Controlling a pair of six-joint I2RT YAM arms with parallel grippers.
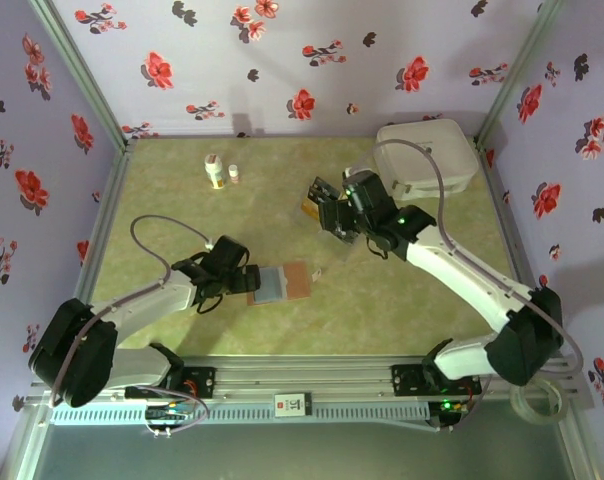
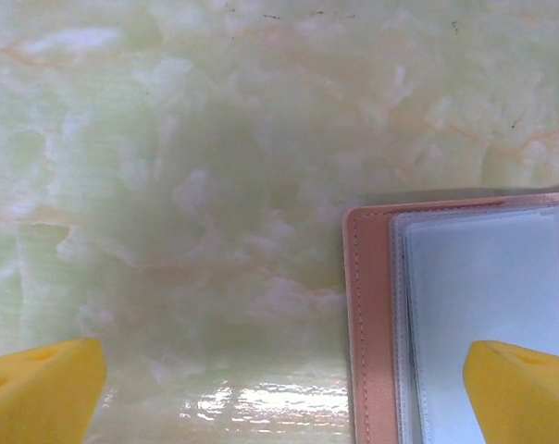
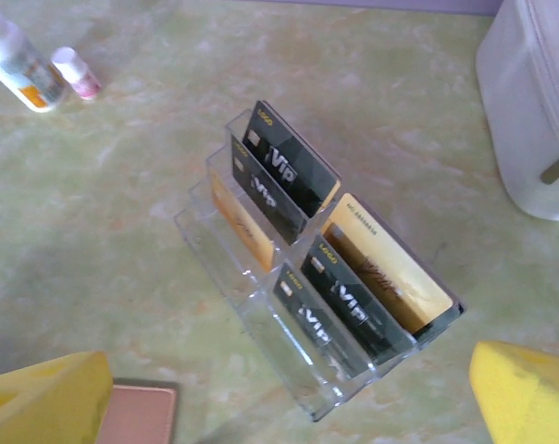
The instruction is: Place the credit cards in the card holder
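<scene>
Nothing loaded yet, by the look of it; the credit cards (image 3: 284, 171) all stand in the slots of the clear tray (image 3: 252, 319), black and gold mixed, near the white case (image 1: 427, 155); the card holder (image 1: 282, 283) lies open and flat on the table (image 1: 382, 300), apart from the tray, its visible sleeve empty; left gripper (image 2: 279, 388) hangs over the holder's edge, fingers spread, gripping nothing; right gripper (image 3: 287, 398) hovers above the tray, fingers spread wide, no card between them; every card left to move.
</scene>
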